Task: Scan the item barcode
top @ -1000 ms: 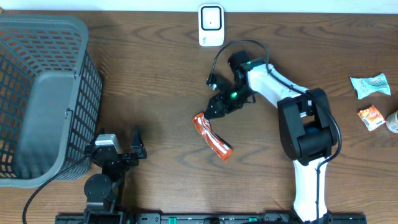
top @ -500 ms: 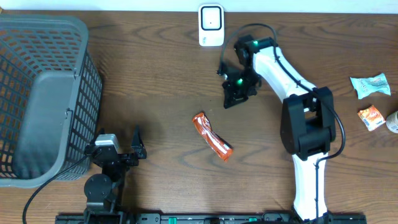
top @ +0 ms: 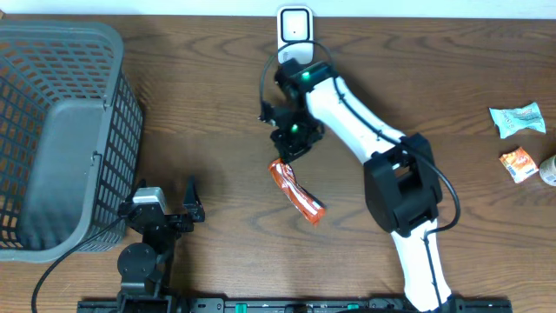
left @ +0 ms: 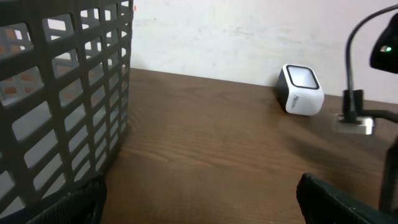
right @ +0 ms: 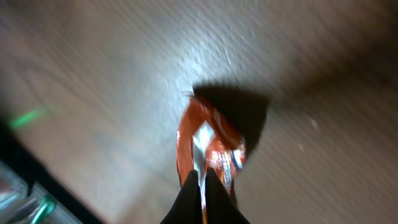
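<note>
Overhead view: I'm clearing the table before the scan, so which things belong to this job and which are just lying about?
For the job: orange snack packet, white scanner, right claw shut at the packet's end.
Lying about: grey basket, pale blue packet, small orange packet, left claw resting open.

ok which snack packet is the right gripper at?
The long red-orange packet mid-table; the right gripper is shut just above its upper end. The teal packet and small orange packet lie far right.
</note>
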Robot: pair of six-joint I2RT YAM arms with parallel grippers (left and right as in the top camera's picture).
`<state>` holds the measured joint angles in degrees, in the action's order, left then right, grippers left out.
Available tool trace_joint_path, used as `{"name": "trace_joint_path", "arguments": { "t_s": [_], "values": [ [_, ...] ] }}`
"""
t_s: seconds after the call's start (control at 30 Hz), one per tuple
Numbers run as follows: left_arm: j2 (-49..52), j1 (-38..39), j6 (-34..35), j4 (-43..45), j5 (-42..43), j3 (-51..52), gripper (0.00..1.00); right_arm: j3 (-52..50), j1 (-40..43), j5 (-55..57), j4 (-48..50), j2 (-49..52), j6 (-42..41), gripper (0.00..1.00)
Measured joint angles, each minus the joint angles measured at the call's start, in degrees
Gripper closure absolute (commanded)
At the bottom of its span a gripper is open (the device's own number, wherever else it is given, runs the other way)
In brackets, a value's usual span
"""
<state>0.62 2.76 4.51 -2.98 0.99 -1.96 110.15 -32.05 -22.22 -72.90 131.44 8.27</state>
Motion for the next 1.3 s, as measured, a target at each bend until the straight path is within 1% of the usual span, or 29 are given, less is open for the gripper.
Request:
{"name": "trace_joint_path", "arguments": {
  "t_s": [0.2, 0.43, 0.5, 0.73, 0.83, 1.13, 1.23, 1.3],
  "values": [
    [0.0, 0.0, 0.0, 0.0, 0.0, 0.0, 0.02, -6.4, -2.7, 5.0, 6.7, -0.1, -3.5, 0.99],
    [0.0, 0.0, 0.0, 0.0, 0.0, 0.0, 0.02, -9.2, -3.2, 9.3, 9.8, -1.9, -5.8, 0.99],
    [0.0, 0.0, 0.0, 0.0, 0.0, 0.0, 0.02, -9.0, -3.3, 12.4, 10.0, -1.9, -6.1, 0.99],
    [0.0, 0.0, 0.0, 0.0, 0.0, 0.0, 0.02, -6.8, -3.4, 31.3, 12.6, -1.2, -7.6, 0.99],
    [0.0, 0.0, 0.0, 0.0, 0.0, 0.0, 0.02, -5.3, -3.3, 35.5, 12.3, -0.5, -7.8, 0.99],
    [0.0, 0.0, 0.0, 0.0, 0.0, 0.0, 0.02, 1.3, -3.2, 39.8, 5.5, -0.5, -9.7, 0.99],
    [0.0, 0.0, 0.0, 0.0, 0.0, 0.0, 0.02, 3.3, -3.2, 37.4, 2.7, -0.5, -10.2, 0.99],
    [0.0, 0.0, 0.0, 0.0, 0.0, 0.0, 0.02, 3.5, -3.2, 33.8, 1.7, -0.5, -10.4, 0.99]
  ]
}}
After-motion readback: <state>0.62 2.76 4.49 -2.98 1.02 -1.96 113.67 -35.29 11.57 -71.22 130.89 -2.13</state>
